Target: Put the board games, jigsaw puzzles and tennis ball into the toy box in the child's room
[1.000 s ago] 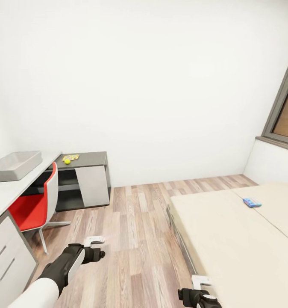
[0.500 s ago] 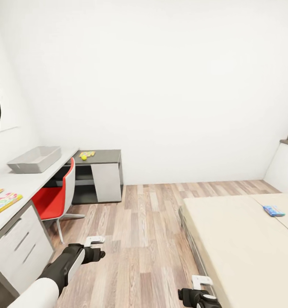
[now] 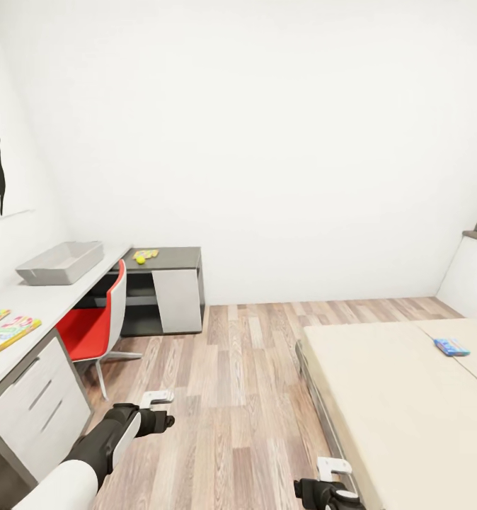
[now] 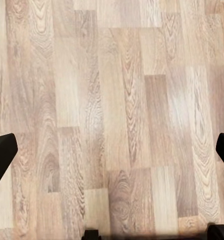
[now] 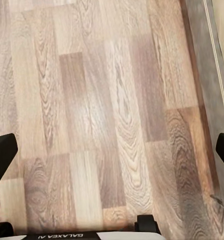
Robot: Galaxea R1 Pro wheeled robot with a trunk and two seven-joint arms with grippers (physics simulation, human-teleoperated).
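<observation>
Camera drift over the last half second is slight: toy box (image 3: 60, 262) on the table (image 3: 47, 301), puzzles (image 3: 3, 331) near its edge, ball (image 3: 140, 260) on the far desk, blue game (image 3: 451, 347) on the bed (image 3: 394, 397). Both grippers (image 4: 112, 150) (image 5: 112, 150) hang wide open, empty; nothing collected yet

The left arm reaches forward and low over the floor (image 3: 238, 397), white upper sleeve giving way to a black forearm and wrist. Its left claw (image 3: 157, 398) hangs above the planks with its dark fingers (image 4: 2, 152) spread wide apart, nothing between them. The right claw (image 3: 334, 467) sits lower, near the bed's (image 3: 401, 411) corner, above the floor, fingertips likewise parted and empty.
</observation>
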